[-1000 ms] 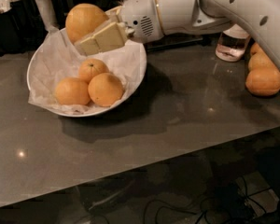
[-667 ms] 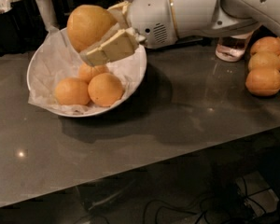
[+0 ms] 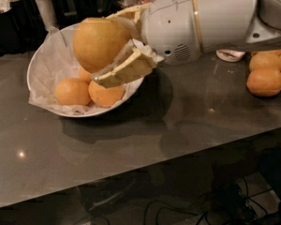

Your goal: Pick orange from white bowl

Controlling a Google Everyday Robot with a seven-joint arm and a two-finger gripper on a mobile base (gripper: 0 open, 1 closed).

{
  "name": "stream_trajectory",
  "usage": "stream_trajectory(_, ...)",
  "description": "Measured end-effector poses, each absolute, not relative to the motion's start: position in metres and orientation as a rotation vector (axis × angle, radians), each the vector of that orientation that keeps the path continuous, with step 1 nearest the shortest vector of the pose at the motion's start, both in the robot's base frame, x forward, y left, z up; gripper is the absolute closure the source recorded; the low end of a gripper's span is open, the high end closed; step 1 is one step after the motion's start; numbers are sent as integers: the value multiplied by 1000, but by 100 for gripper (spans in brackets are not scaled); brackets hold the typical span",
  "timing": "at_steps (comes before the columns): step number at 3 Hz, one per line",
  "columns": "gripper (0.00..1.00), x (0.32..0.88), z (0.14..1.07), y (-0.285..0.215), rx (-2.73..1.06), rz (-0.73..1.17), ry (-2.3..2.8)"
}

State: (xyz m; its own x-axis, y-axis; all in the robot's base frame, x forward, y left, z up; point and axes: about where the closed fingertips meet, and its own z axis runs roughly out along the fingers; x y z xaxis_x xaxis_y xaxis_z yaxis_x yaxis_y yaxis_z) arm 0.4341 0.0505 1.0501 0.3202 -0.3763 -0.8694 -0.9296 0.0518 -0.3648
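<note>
My gripper point(image 3: 113, 48) is shut on the orange point(image 3: 99, 42), a large round yellow-orange fruit, and holds it in the air above the white bowl point(image 3: 36, 78). One cream finger point(image 3: 124, 69) crosses in front of the fruit and the other shows behind its top. The bowl is lined with crinkled white paper and sits on the grey countertop at the left. Three smaller oranges lie in it, two in front point(image 3: 72, 91) point(image 3: 105, 96) and one mostly hidden behind them. The white arm point(image 3: 201, 22) reaches in from the upper right.
Several loose oranges point(image 3: 264, 81) lie on the counter at the right edge. A clear bottle point(image 3: 230, 55) sits behind the arm. Dark containers and a cup point(image 3: 44, 11) stand at the back left. The counter's front edge point(image 3: 140, 172) runs across the lower frame.
The gripper has risen with the orange, lifting it higher above the bowl and closer to the camera. The other oranges in the bowl have stayed put.
</note>
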Motion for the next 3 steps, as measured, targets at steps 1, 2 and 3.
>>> stream_trajectory(1, 100, 422, 1048, 42, -1539, 651, 1229)
stream_trajectory(2, 100, 416, 1044, 39, -1561, 690, 1214)
stream_trajectory(3, 100, 416, 1044, 39, -1561, 690, 1214)
